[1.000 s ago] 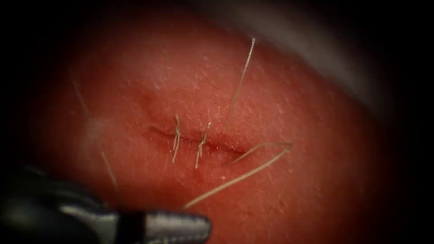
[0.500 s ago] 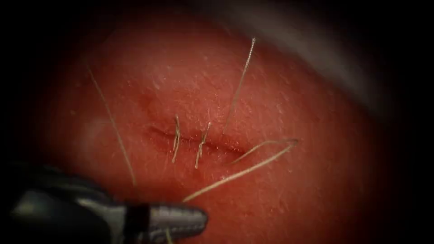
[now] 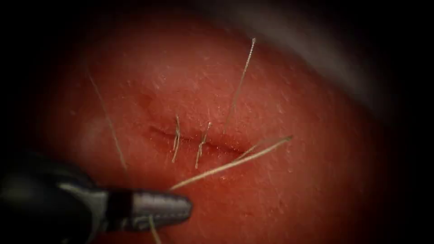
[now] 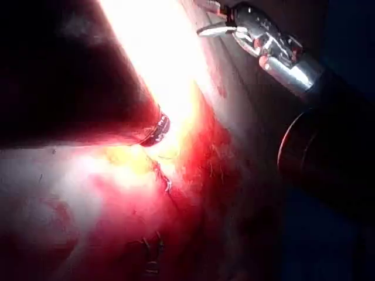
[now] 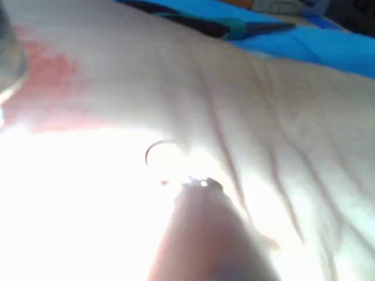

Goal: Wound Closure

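On the tissue (image 3: pixel 289 104), the left tool (image 3: pixel 174 208) sits below the cut (image 3: pixel 199 141), jaws closed on the thread (image 3: pixel 226 166) running up-right across the cut's right end; the curved needle (image 5: pixel 153 150) lies free just beside the right tool's tip.

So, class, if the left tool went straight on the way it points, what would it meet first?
Probably just bare tissue below the cut: the left tool, jaws shut on the thread, points right, beneath that strand. The way looks free, though depth is unclear.
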`<state>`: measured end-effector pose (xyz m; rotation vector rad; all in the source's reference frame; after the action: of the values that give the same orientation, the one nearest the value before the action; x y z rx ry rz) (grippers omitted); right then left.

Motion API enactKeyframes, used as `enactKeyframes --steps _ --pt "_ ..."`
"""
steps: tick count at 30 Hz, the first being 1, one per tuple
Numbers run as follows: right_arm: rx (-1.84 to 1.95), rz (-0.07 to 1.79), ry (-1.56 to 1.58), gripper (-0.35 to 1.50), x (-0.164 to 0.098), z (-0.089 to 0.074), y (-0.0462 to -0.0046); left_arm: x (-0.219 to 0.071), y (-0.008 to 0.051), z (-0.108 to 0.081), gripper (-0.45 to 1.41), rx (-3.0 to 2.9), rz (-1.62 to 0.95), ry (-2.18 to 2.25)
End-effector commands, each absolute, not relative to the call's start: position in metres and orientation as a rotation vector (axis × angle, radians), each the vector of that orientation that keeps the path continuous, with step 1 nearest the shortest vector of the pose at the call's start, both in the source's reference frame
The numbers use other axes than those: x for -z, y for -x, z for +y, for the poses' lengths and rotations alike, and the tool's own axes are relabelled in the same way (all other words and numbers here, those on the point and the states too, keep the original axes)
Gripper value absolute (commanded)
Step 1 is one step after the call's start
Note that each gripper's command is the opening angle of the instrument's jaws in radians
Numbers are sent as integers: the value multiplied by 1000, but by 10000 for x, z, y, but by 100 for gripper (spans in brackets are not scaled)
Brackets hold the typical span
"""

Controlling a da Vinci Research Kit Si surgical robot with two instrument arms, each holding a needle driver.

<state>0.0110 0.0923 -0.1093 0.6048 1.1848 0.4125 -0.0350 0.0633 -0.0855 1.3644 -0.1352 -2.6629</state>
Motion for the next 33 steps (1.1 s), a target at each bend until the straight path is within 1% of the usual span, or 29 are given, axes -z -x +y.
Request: enactKeyframes --steps 1,3,4,5,6,16,21,23,33 --pt "-408 1183 -603 53 1087 914 -109 848 354 631 -35 2652 -126 -1375" --pt "-394 1184 -601 12 1084 901 -108 847 353 631 -35 2632 -113 -1390" --pt "-383 1186 -600 -21 1080 893 -111 846 353 630 -35 2599 -100 -1407" --pt "-383 1186 -600 -21 1080 893 -111 846 353 630 -35 2599 -100 -1407" --pt "-365 1190 -604 -35 1074 885 -114 846 353 630 -35 2568 -92 -1420" --pt "-338 1177 -668 -35 1030 823 -123 844 355 635 -35 2462 -71 -1459" --pt "-317 1181 -746 -35 1024 813 -117 843 352 651 -35 2418 -71 -1470" --pt "-312 1228 -820 -35 1023 810 -106 838 347 661 -35 2415 -75 -1468" --pt "-297 1258 -910 -35 1002 785 -101 807 340 686 -35 2422 -128 -1460"
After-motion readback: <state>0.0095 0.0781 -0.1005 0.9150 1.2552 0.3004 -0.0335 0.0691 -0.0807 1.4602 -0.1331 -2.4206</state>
